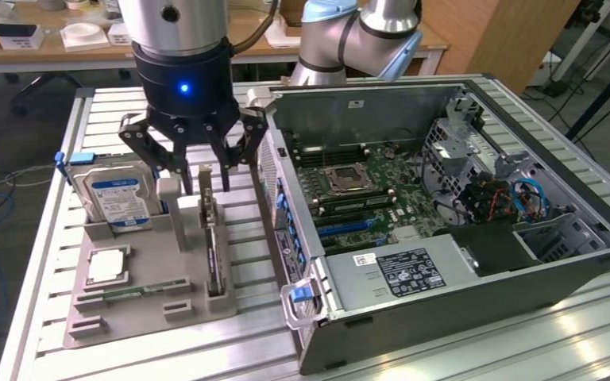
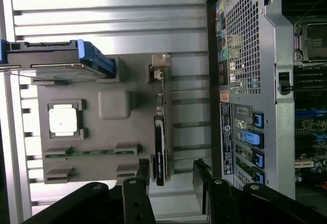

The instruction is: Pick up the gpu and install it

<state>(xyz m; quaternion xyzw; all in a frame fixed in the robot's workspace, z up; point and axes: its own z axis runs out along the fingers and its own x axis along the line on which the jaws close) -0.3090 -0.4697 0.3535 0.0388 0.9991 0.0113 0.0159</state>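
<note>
On a silver slatted table, a grey tray. Standing on edge in it, the gpu. Over its far end, the claw, spread wide, pinching nothing. On the exterior view's right, an open computer case. Far behind, wooden desks.

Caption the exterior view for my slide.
Open gripper hovers above the gpu standing on edge in a gray holder beside the open computer case.

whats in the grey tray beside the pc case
The grey tray holds an upright blue-labelled hard drive, a flat processor chip, a green memory stick and the gpu standing on edge. The lower edges of the drive and gpu are hidden in their slots.
</note>
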